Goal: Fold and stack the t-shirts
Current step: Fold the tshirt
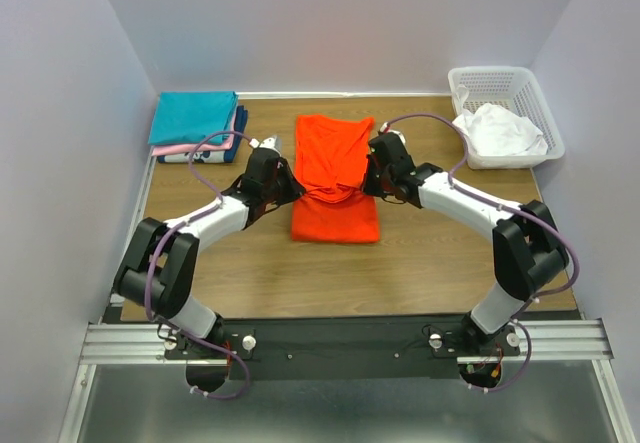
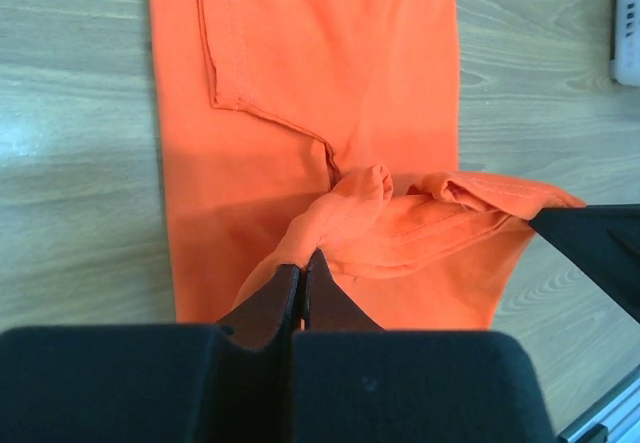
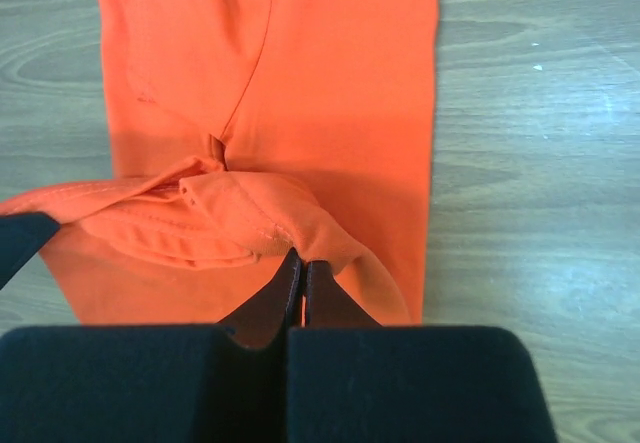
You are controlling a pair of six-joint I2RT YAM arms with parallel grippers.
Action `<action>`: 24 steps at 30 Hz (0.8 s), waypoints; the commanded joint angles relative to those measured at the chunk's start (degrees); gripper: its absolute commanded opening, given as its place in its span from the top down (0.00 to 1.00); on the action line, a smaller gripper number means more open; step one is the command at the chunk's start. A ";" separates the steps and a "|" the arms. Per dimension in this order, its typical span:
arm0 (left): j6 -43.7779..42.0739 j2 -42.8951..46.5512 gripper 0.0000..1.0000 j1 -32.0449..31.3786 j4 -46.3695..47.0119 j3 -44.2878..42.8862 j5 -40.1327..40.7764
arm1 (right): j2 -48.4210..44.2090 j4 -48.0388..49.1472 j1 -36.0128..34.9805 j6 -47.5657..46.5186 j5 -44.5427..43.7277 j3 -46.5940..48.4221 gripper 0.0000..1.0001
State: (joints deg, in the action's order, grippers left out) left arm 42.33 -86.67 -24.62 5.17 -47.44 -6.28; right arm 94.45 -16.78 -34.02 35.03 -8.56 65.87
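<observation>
Both end effectors [image 2: 303, 261] [image 3: 297, 263] pinch orange t-shirt [image 1: 335, 218] bunched edge; bare table [image 1: 440, 258] flanks.

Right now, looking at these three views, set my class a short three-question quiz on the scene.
1. True or false: the left end effector and the right end effector are both shut on the orange t-shirt.
2. Which colour tops the folded stack? A teal, B navy, C white.
3. Fill in: the white garment lies in the ____.
Key: 1 true; 2 A; 3 basket.
</observation>
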 commanded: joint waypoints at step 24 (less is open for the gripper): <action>-4.45 -5.27 0.02 3.70 1.25 -6.09 -3.12 | 9.09 1.13 5.10 -5.93 5.12 7.97 0.25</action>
State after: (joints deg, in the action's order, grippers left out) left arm 38.65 -97.38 -21.32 5.93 -52.77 -9.89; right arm 106.80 -15.94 -29.23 31.59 -4.56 72.86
